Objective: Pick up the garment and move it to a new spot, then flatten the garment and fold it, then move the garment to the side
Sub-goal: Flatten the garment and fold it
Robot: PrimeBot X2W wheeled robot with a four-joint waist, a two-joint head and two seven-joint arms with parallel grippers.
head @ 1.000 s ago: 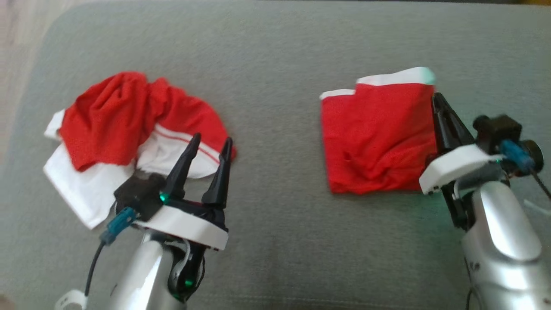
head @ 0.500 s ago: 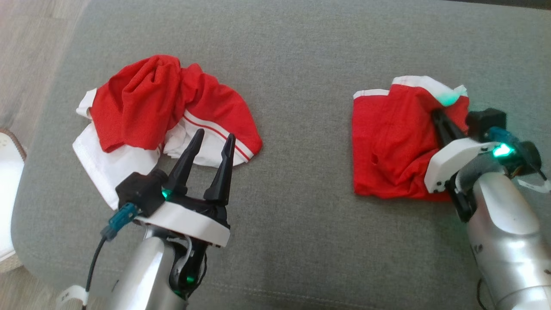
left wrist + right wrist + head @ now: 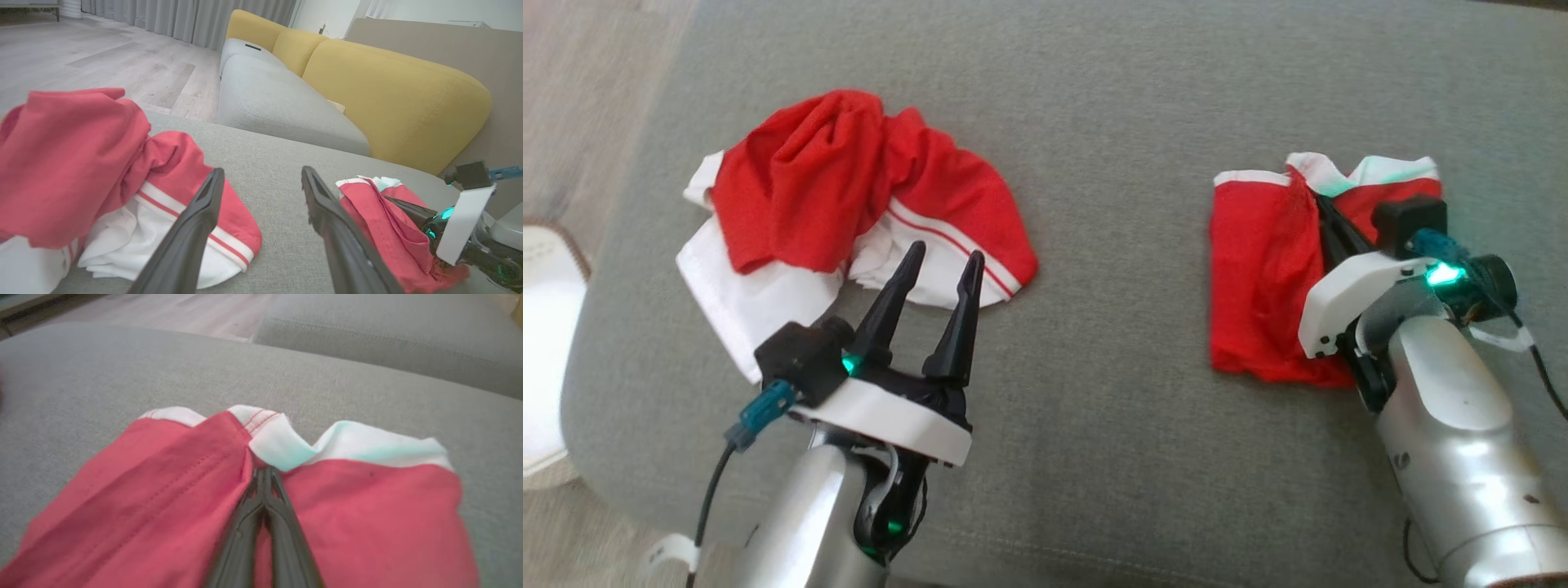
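Your right gripper (image 3: 265, 471): fingers shut, pinching folded red garment with white band (image 3: 1258, 286) near band edge; cloth trails back under wrist. Left gripper (image 3: 947, 251) wide open, empty.

The garment (image 3: 1258, 286) is thin red cloth, matt, with a white stitched hem. The cushion (image 3: 1094, 122) is rough grey weave. The fingers (image 3: 960, 327) are smooth black plastic; the forearm (image 3: 1462, 408) glossy silver.

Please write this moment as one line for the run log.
left gripper: open, near crumpled garment | right gripper: shut on folded garment | surface: grey cushion
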